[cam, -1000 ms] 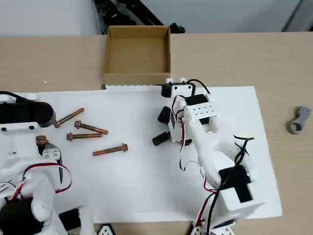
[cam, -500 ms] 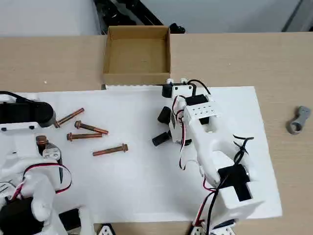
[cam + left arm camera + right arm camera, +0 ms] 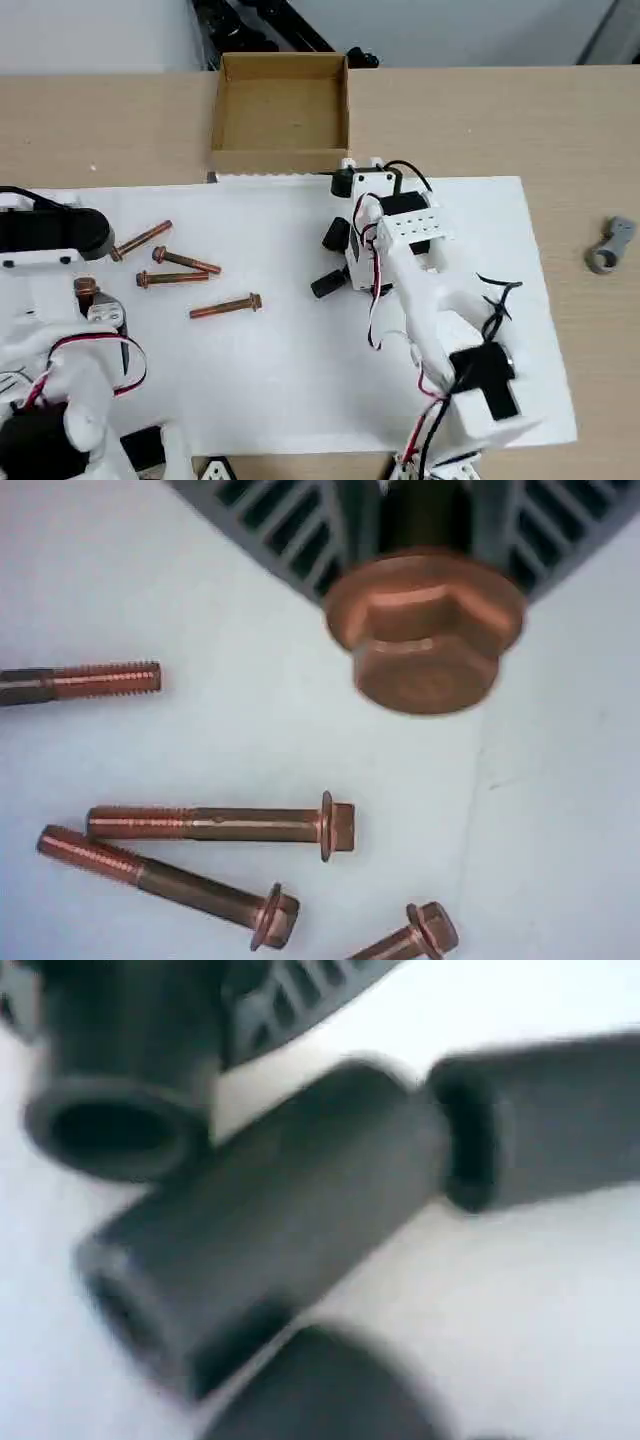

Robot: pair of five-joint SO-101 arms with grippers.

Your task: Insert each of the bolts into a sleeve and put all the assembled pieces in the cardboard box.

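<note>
Bolt (image 3: 425,630) stayed clamped in the left gripper (image 3: 92,300); the right gripper (image 3: 352,262), grasping a sleeve (image 3: 120,1125) near the mat's (image 3: 300,380) far edge, barely shifted, with no pairing yet.

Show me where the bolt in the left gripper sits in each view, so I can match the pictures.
High view: the held bolt stands head-up near the left edge of the white sheet, left of the four loose bolts.
Left wrist view: its hex head looms close, in front of the dark jaws.
Right wrist view: aimed at the black sleeves instead.
Shared landmark: the white sheet.
</note>
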